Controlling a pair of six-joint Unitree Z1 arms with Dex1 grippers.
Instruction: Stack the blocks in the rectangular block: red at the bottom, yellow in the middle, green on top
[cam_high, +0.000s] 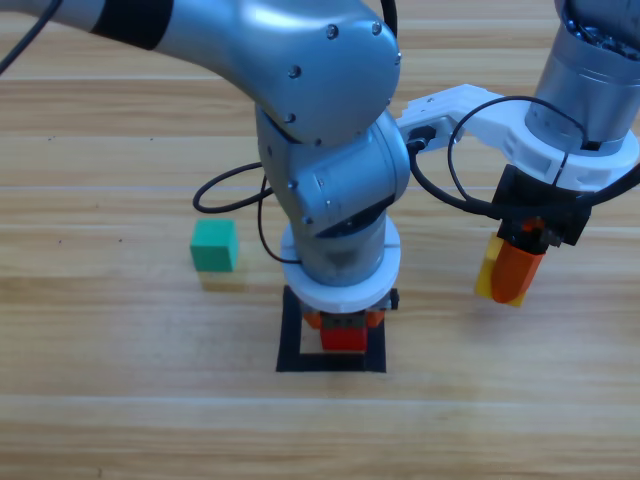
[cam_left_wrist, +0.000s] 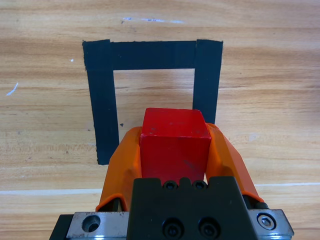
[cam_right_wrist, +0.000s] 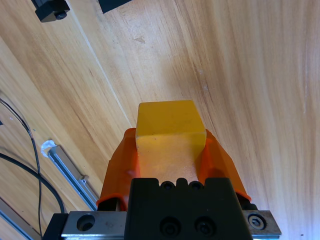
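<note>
My left gripper (cam_high: 343, 330) is shut on the red cube (cam_high: 345, 338), low over the black tape frame (cam_high: 291, 335). In the left wrist view the red cube (cam_left_wrist: 174, 142) sits between the orange jaws of the left gripper (cam_left_wrist: 174, 150), at the near side of the frame (cam_left_wrist: 102, 107). Off to the right, my right gripper (cam_high: 512, 275) is shut on the yellow cube (cam_high: 488, 268), held above the table. The right wrist view shows the yellow cube (cam_right_wrist: 170, 132) clamped in the right gripper (cam_right_wrist: 170, 147). The teal-green cube (cam_high: 214, 246) rests on the table left of the frame.
A black cable (cam_high: 228, 195) loops over the table behind the left arm. The left arm's big grey body (cam_high: 330, 150) covers the far part of the frame.
</note>
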